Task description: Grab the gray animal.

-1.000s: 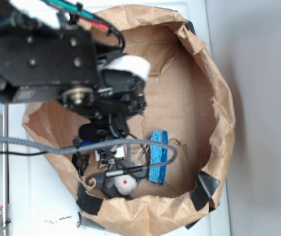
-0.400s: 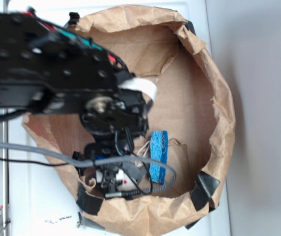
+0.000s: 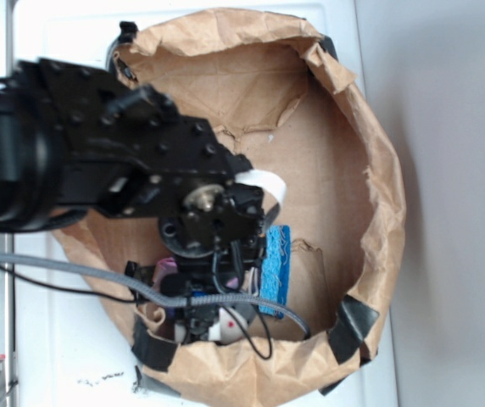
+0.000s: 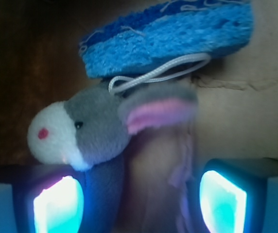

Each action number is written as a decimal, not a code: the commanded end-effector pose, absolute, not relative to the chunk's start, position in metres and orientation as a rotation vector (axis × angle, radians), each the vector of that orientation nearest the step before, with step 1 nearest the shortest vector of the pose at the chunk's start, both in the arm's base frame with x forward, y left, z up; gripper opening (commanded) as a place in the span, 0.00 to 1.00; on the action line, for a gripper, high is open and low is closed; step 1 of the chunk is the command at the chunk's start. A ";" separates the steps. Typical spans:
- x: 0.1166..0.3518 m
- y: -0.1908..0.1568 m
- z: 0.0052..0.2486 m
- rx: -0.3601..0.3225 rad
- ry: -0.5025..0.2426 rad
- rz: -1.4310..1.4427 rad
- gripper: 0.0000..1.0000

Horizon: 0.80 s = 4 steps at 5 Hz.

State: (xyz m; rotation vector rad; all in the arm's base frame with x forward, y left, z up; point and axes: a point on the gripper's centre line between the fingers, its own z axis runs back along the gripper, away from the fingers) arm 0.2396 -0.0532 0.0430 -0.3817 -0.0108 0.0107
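Paper forms the whole setting in the exterior view: a crumpled brown paper bag, its rim rolled down, lies on a white surface with dark tape patches along its lower edge. The black robot arm reaches from the left down into the bag, and a gray braided cable crosses in front of it. The gripper sits low in the bag near the bottom rim, mostly hidden by the wrist body, so from here its opening cannot be judged. Just under it peeks a bit of the gray animal, showing its whitish muzzle with a red dot. A blue sponge stands on edge just right of the gripper, against the bag's brown floor.

Wrist view gives the close look. The gray animal lies on its side on the bag floor, whitish muzzle and red nose pointing left, one dark eye visible, a pink-lined ear stretching right. Its darker body runs downward between the two glowing blue fingertips at the bottom of the frame. The gripper is spread fairly wide, one finger on each side of the toy's body and lower ear; whether the pads touch the plush cannot be told. The blue sponge lies just above the animal's head, and a white cord loop lies between sponge and head.
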 end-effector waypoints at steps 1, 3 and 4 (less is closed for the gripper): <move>0.250 -0.078 0.041 -0.390 -0.032 -0.039 1.00; 0.261 -0.076 0.017 -0.314 -0.007 0.016 0.00; 0.262 -0.072 0.014 -0.284 -0.031 0.031 0.00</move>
